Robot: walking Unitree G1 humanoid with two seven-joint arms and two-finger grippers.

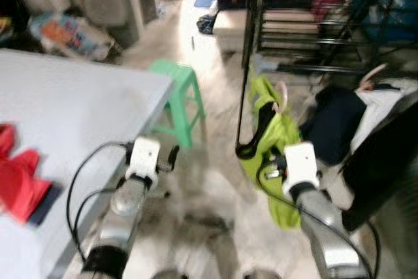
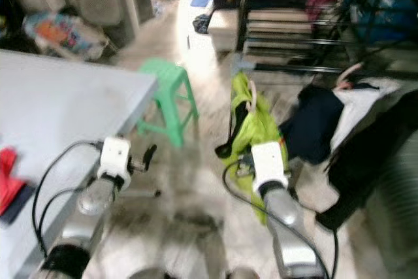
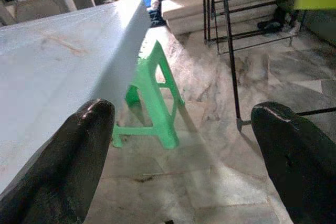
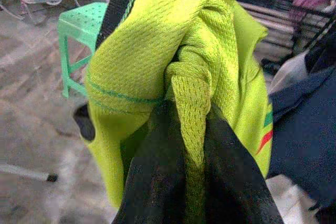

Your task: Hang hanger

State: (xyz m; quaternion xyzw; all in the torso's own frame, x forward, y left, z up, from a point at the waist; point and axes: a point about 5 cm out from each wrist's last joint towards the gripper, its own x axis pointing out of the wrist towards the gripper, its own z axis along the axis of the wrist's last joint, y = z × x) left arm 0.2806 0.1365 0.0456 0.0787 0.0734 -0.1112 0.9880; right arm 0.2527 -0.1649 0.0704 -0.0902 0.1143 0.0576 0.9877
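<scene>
The right gripper [image 4: 191,145] was pinched tight on a fold of the lime-green mesh garment with black trim [image 1: 274,135], its two black fingers [image 4: 157,177] pressed together on the cloth. That garment hung low over the pale marble floor [image 1: 215,181], just beside a thin black upright pole [image 1: 247,63] of the black metal clothes rack [image 1: 326,24] (whether a hanger sat inside the cloth could not be made out). To the right of it hung some dark navy and white clothing [image 1: 356,122].

The left gripper [image 3: 184,145] was held out over the floor by the edge of the pale grey worktop [image 1: 72,102], its fingers [image 3: 68,166] spread wide apart with nothing between them. Ahead of it a small green plastic stool [image 1: 179,96] stood against the worktop's corner. A red cloth [image 1: 16,178] lay on the worktop near its left edge
</scene>
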